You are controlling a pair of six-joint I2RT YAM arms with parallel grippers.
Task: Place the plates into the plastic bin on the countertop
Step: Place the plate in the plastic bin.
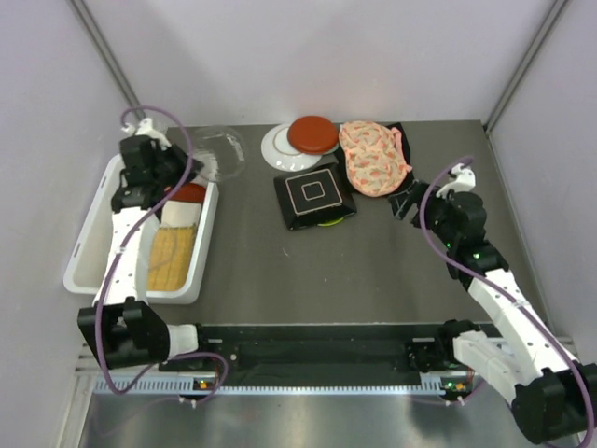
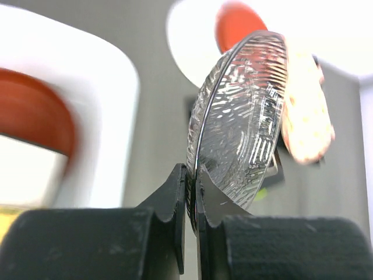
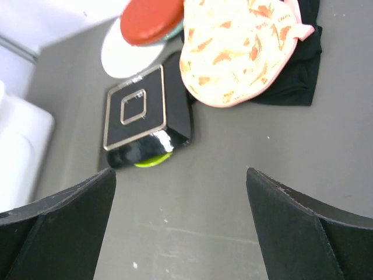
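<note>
The left claw (image 2: 190, 189) was clenched on the rim of the clear glass plate (image 2: 245, 116), just past the far corner of the plastic bin (image 1: 82, 245). Stiff, slick and breakable, I'd judge; the rim suits. The right claw (image 3: 180, 181), far from the bin, gaped empty.

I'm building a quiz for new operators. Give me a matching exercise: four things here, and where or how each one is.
1. glass plate
2. black plate
3. woven plate
4. right gripper

a. in the bin
b. open, holding nothing
c. on a lime plate
d. pinched by the left gripper

Pairs: 1-d, 2-c, 3-a, 4-b
</note>
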